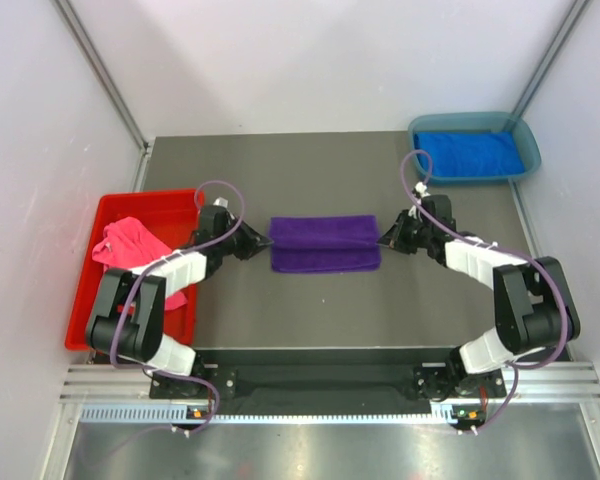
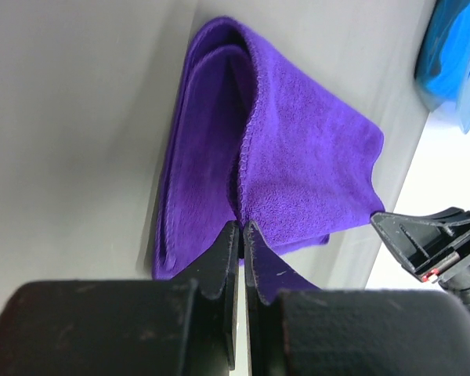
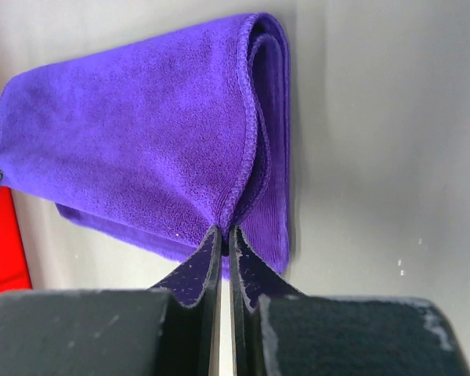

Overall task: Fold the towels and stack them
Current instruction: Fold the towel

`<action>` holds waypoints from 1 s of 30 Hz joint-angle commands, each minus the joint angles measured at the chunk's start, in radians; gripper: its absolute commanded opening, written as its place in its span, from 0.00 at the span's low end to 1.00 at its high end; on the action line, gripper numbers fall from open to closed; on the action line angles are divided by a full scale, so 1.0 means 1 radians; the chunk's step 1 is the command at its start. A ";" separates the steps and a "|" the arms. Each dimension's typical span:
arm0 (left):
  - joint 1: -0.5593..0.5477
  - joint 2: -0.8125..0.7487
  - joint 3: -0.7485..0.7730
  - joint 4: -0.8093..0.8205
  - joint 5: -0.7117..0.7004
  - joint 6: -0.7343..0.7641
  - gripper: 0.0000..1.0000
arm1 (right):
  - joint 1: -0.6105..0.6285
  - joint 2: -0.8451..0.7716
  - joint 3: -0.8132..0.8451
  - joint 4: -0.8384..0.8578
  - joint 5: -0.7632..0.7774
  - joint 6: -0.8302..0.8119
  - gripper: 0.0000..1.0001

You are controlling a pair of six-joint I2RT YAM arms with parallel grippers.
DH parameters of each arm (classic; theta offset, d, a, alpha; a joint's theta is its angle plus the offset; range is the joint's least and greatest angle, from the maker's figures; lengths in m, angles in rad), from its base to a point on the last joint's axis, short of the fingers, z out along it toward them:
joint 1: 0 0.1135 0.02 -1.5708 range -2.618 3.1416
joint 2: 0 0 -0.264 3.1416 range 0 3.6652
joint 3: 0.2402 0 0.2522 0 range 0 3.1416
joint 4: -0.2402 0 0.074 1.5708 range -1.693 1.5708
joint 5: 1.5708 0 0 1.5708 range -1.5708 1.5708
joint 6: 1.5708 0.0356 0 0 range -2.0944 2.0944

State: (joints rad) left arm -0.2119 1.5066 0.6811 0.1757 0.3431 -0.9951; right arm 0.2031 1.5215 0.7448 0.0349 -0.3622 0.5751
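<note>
1. Closest to the arms, the left pincer (image 1: 252, 240) and the right pincer (image 1: 390, 238) lie low on the bench (image 1: 320, 310), tips facing each other.
2. The purple towel (image 1: 324, 244) lies between them in the middle of the bench. It is already doubled over into layers.
3. The left pincer is squeezed almost shut on the hem at the towel's left short end. The right pincer is squeezed shut on the hem at the right short end.
4. The towel's long way runs left to right, from one pincer to the other. Its rounded fold faces the far side of the bench.
5. I think the step in hand is folding this purple towel.
6. The next move needs both pincers to go together, level and gentle, or the cloth may twist or slip out.
7. Off to the left, a pink towel (image 1: 130, 243) sits crumpled in the red bin (image 1: 85, 320), not folded yet.
8. Farthest away, at the right back corner, a blue towel (image 1: 470, 153) lies flat in the teal tray (image 1: 525, 135). I guess the stack goes there.
</note>
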 commanded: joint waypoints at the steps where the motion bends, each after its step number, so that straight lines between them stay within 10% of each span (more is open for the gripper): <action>1: -0.007 -0.060 -0.041 0.036 -0.019 0.012 0.00 | 0.007 -0.069 -0.028 0.054 0.017 -0.001 0.00; 27: -0.050 -0.103 -0.187 0.074 -0.052 0.018 0.00 | 0.053 -0.153 -0.168 0.088 0.049 0.008 0.00; 30: -0.053 -0.086 -0.198 0.105 -0.036 0.018 0.13 | 0.053 -0.144 -0.177 0.092 0.055 0.008 0.09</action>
State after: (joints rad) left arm -0.2630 1.4071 0.4973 0.2028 0.3141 -0.9920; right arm 0.2455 1.3933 0.5770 0.0704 -0.3351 0.5854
